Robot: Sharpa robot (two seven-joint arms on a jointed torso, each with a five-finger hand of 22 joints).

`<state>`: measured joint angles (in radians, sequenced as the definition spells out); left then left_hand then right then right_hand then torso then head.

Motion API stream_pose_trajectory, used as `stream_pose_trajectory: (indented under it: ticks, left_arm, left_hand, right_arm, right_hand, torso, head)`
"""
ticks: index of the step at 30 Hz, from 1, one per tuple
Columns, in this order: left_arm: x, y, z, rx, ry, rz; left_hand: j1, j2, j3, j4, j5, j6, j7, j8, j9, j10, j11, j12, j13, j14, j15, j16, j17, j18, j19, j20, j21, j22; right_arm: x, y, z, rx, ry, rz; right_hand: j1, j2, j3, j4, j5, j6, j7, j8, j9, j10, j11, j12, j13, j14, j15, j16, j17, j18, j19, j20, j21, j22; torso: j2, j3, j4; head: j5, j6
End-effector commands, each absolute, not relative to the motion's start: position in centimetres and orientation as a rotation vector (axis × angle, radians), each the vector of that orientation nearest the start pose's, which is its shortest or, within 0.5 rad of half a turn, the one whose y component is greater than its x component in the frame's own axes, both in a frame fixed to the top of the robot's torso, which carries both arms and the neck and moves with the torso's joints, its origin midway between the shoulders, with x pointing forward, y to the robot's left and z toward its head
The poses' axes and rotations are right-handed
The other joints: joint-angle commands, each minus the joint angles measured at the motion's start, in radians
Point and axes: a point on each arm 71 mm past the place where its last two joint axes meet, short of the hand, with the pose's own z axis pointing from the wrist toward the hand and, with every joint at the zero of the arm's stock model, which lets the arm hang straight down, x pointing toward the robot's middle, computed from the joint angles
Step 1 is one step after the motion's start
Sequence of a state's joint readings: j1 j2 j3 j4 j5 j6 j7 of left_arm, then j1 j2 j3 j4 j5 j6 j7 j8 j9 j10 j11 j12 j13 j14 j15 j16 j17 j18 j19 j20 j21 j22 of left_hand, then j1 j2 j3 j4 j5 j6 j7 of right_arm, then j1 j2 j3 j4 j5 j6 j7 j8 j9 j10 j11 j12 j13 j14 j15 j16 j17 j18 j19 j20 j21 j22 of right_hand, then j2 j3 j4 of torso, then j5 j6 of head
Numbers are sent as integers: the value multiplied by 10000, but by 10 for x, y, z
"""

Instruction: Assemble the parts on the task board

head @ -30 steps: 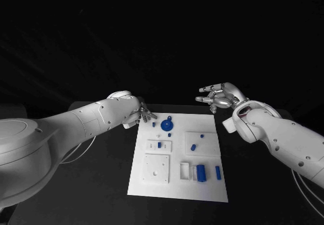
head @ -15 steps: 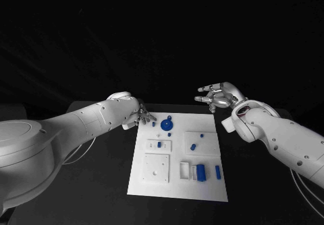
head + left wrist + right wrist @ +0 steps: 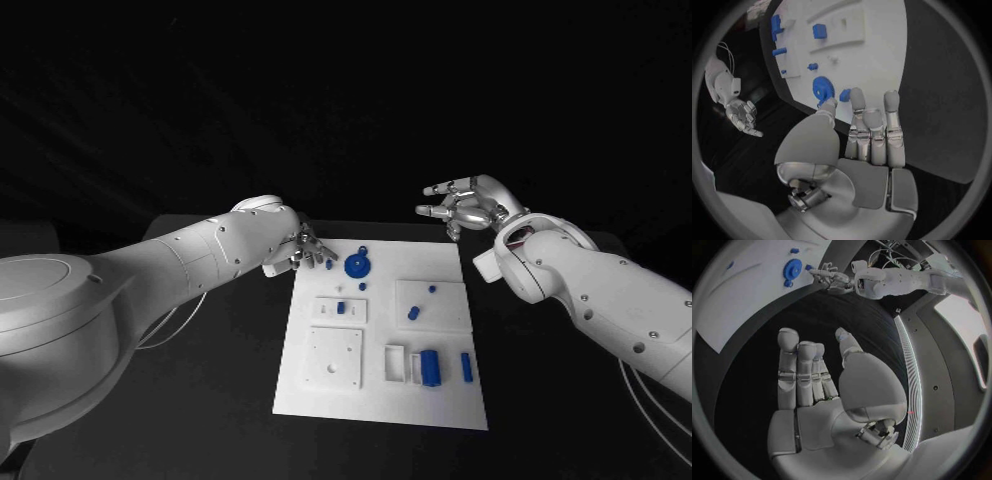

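The white task board lies in the middle of the black table. At its far left corner are a blue gear and a small blue piece. My left hand hovers at that corner with nothing in it; its fingertips reach close to the small blue piece and the gear. Beyond the far right corner my right hand is raised, fingers apart and holding nothing. In the right wrist view the right hand shows a bare palm, with the gear and left hand far off.
More blue parts sit on the board: one in a white holder, two on the right panel, a larger block and a bar nearer me. A white square plate lies at the near left.
My left hand's fingertips have dipped slightly toward the board's far left corner. The right hand and the parts have stayed put.
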<state>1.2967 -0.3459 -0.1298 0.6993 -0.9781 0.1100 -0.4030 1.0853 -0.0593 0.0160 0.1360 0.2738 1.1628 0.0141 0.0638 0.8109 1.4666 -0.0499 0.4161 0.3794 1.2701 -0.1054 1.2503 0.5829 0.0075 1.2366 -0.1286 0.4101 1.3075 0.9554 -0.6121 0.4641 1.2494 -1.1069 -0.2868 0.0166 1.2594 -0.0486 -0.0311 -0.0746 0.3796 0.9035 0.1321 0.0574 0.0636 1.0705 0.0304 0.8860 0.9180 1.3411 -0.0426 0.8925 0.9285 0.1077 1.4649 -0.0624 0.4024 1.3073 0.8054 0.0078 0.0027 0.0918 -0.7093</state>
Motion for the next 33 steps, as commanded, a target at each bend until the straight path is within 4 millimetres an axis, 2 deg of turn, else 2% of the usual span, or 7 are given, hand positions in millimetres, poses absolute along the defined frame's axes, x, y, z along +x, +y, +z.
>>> stream_pose_trajectory:
  ticks: [1, 6, 12, 14, 22, 33]
  left_arm:
    - [603, 199, -225, -4217, 22050, -2824]
    - [603, 199, -226, -4254, 22108, -2824]
    - [603, 200, -226, -4277, 22158, -2787]
    - [604, 200, -226, -4279, 22176, -2777]
    - [603, 199, -229, -4308, 22234, -2785]
    - [603, 199, -231, -4410, 22245, -2846]
  left_hand:
    - [11, 122, -21, -56, -39, -45, 18, 29, -14, 273, 43, -51, 14, -59, -7, 34, -14, 57, -7, 44, -18, 192]
    - [22, 171, -45, -114, -50, -54, 19, 31, -19, 266, 45, -49, 21, -64, -6, 44, -17, 58, -13, 45, -17, 191]
    - [129, 484, -215, -453, -28, -78, 15, 27, -86, 260, 43, -49, 31, -71, -10, 60, -31, 58, -18, 43, -9, 191]
    - [176, 693, -437, -715, -18, -83, 7, 31, -171, 255, 38, -48, 34, -80, -8, 70, -41, 53, -16, 47, 7, 198]
    - [338, 838, -355, -798, 9, -102, -1, 25, -185, 251, 32, -50, 35, -81, -13, 70, -44, 54, -27, 40, -1, 191]
    - [552, 1245, -292, -973, 65, -160, -10, 24, -245, 232, 30, -63, 27, -87, -14, 56, -61, 51, -29, 38, -16, 188]
  right_arm:
    - [547, -196, -163, 4737, 14917, 10259]
    - [547, -195, -163, 4738, 14927, 10270]
    - [547, -195, -163, 4737, 14937, 10276]
    - [547, -194, -163, 4735, 14942, 10285]
    - [547, -193, -163, 4727, 14947, 10305]
    - [548, -194, -164, 4761, 14984, 10257]
  right_hand:
    - [-14, 5, 21, -43, -3, -28, 32, 38, 8, -8, -12, 6, -16, -44, 3, -37, -10, 187, 316, 15, -55, 441]
    - [-14, 5, 21, -43, -3, -28, 32, 38, 8, -8, -12, 6, -16, -44, 3, -37, -10, 187, 316, 15, -55, 441]
    - [-14, 5, 21, -43, -3, -28, 32, 38, 8, -8, -12, 6, -16, -44, 3, -37, -10, 187, 316, 15, -55, 441]
    - [-14, 5, 21, -43, -3, -28, 32, 38, 8, -8, -12, 6, -16, -44, 3, -37, -10, 187, 316, 15, -55, 441]
    - [-31, 22, 28, -59, -7, 13, 29, 42, 10, 2, -15, 13, -15, -40, 1, -35, -10, 183, 326, 12, -20, 452]
    - [-56, 46, 30, -52, -8, 18, 29, 41, 10, 4, -16, 13, -16, -39, 0, -33, -9, 180, 330, 12, -1, 456]
  torso:
    - [9, -6, 4]
    - [4, -1, -10]
    - [12, -3, -4]
    - [13, -3, -7]
    - [20, -2, -18]
    - [19, -1, 4]
  head:
    - [9, 5]
    - [22, 13]
    - [17, 6]
    - [20, 7]
    - [6, 0]
    - [-10, -48]
